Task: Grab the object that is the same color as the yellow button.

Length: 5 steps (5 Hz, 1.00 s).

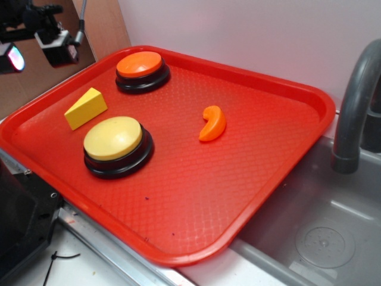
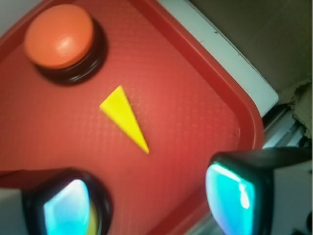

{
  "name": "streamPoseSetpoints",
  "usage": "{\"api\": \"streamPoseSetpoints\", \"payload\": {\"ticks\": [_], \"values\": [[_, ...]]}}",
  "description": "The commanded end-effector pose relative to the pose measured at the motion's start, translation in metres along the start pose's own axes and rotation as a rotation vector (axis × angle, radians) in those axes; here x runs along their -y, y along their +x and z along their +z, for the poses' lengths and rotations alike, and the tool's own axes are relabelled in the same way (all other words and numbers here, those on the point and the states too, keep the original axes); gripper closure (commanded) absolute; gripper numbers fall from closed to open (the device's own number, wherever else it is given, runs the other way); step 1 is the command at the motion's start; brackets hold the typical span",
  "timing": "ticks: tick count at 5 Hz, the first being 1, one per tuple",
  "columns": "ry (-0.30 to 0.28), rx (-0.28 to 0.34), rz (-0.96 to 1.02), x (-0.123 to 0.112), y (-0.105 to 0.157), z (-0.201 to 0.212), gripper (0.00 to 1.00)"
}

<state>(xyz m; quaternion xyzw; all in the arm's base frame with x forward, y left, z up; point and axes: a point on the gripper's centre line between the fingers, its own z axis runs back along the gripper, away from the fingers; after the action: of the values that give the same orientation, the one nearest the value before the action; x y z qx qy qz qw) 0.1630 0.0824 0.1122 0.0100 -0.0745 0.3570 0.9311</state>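
A small bright yellow wedge block [image 1: 86,108] lies on the red tray [image 1: 286,113] near its left edge, just behind the pale-yellow dome button [image 1: 116,145] on its black base. In the wrist view the wedge [image 2: 123,116] lies ahead of my fingers, with the orange dome button [image 2: 61,40] beyond it. My gripper [image 1: 36,44] hangs above the tray's left side, near the wedge. It is open and empty [image 2: 151,203], with a wide gap between the jaws. The yellow button is mostly hidden behind the left finger in the wrist view.
An orange dome button [image 1: 141,70] stands at the tray's back. An orange crescent piece [image 1: 212,123] lies mid-tray. A grey sink [image 1: 321,238] and a grey faucet [image 1: 356,107] are at the right. A brown board stands behind the tray at the left.
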Motion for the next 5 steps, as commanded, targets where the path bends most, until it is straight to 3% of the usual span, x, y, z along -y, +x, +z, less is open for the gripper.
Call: {"api": "streamPoseSetpoints", "payload": {"ticks": [1,3,4,5], "values": [[-0.011,0.032,-0.026,0.012,0.017,-0.049,0.00],[-0.074,-0.041,-0.119,0.021,0.035,-0.085,0.00],[-0.035,-0.019,-0.119,0.021,0.034,-0.090,0.23],[-0.037,-0.041,-0.151,0.021,0.033,-0.089,1.00]]}}
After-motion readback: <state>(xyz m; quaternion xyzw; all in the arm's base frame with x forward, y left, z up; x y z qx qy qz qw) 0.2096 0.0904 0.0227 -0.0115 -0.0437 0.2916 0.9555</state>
